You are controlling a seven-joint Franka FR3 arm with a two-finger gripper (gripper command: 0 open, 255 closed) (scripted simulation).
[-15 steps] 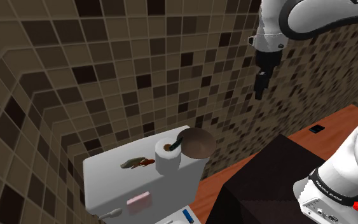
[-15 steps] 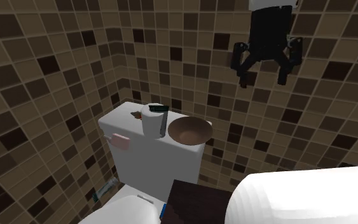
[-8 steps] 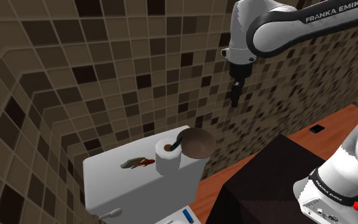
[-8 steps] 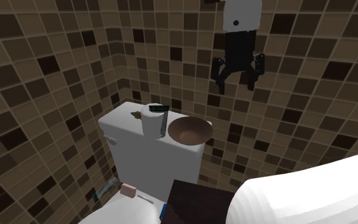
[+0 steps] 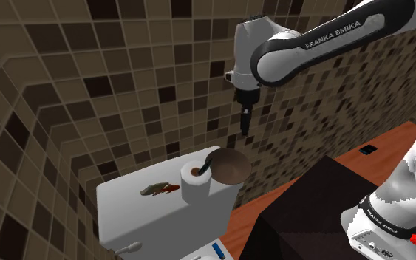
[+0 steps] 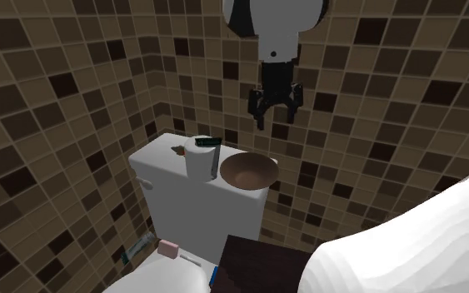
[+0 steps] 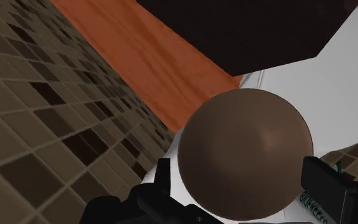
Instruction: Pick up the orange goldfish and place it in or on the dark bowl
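Pincer point(image 5: 244, 127): hangs fingers-down at the upper centre of the shoulder view, above the brown bowl point(image 5: 230, 165) and well clear of it. In the second exterior view the pincer point(image 6: 276, 115) is released. Its two black fingers point(image 6: 258, 110) stand apart with nothing between them. In the wrist view the bowl point(image 7: 244, 153) lies beyond the pincer point(image 7: 241, 175), framed by the two fingers and touched by neither.

Goldfish point(image 5: 159, 190): orange-brown with a reddish tail, lying on the white cistern lid point(image 5: 136, 210) at the lower left-centre of the shoulder view. It is just beside an upright white toilet-paper roll point(image 5: 194, 185). The roll stands between the fish and the bowl, and the bowl sits at the lid's right end. Whether bowl and roll touch cannot be told.

In the second exterior view the goldfish point(image 6: 177, 151) shows partly behind the roll point(image 6: 198, 160), with the bowl point(image 6: 247, 171) to the roll's right.

Other items:
- A pink bar point(image 6: 168, 247) lies below the cistern point(image 6: 192, 208).
- The dark stand point(image 5: 309, 214) sits at the shoulder view's lower right.
- The orange wood floor point(image 5: 391, 140) shows beside the stand.
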